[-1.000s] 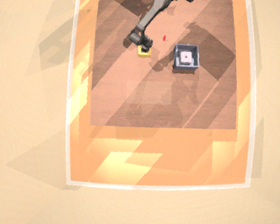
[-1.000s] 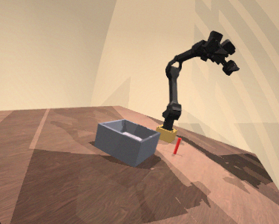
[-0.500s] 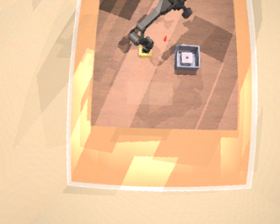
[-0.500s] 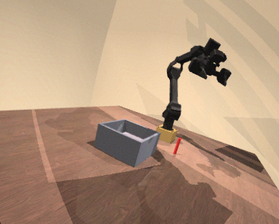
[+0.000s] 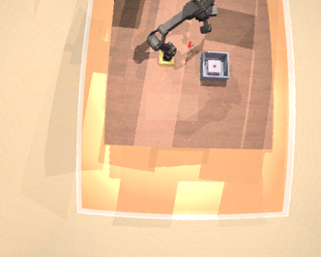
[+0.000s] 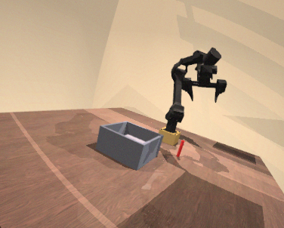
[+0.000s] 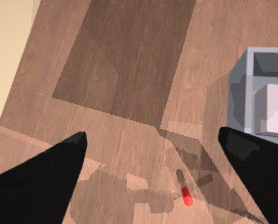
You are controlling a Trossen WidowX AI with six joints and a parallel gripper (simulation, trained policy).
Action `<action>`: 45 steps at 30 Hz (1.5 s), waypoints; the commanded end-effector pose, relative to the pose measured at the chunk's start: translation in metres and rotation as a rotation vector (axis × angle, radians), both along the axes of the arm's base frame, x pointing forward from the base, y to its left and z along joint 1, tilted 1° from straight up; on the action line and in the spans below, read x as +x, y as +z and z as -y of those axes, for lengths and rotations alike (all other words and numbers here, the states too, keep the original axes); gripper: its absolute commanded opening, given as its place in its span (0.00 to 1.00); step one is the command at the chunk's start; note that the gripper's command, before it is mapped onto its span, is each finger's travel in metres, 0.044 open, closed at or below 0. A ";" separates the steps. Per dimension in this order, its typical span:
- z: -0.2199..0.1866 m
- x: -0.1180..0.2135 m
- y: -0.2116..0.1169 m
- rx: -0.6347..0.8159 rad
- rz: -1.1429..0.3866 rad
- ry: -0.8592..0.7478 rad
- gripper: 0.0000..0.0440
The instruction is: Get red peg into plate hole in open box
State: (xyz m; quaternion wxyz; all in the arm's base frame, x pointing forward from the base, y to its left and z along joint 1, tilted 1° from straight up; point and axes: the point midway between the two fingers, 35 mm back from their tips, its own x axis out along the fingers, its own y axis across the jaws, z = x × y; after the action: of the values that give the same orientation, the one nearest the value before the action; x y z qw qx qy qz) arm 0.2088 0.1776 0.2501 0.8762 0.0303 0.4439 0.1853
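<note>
The red peg [image 5: 190, 44] [image 6: 180, 148] [image 7: 186, 196] stands upright on the table, between the arm's base and the box. The grey-blue open box [image 5: 202, 68] [image 6: 120, 149] [image 7: 237, 107] stands on the table beside it. A pale plate [image 5: 211, 71] [image 6: 134, 139] [image 7: 270, 107] lies at its bottom, with a small dark hole seen in the top view. My gripper [image 6: 204, 101] [image 7: 153, 135] is wide open and empty, high above the table. In the wrist view the peg shows below and between the fingertips, nearer the right finger.
The arm's yellow base block [image 5: 166, 64] [image 6: 169, 137] stands close to the peg and the box. The wooden table [image 5: 136, 106] [image 6: 38, 166] [image 7: 135, 45] carries dark shadows of the arm and other shapes. The box's raised walls surround the plate.
</note>
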 end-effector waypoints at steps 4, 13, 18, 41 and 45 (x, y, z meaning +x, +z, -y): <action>0.017 -0.011 -0.037 -0.004 -0.194 -0.188 1.00; 0.033 -0.029 -0.078 -0.037 -0.402 -0.424 1.00; 0.041 -0.041 -0.101 -0.075 -0.508 -0.559 1.00; 0.040 -0.058 -0.193 -0.186 -0.708 -0.910 1.00; 0.037 -0.055 -0.210 -0.180 -0.705 -0.917 1.00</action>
State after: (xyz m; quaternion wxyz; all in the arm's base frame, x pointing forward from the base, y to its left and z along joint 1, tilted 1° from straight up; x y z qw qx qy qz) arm 0.1535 0.1388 0.0559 0.6688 0.2016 0.6639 -0.2671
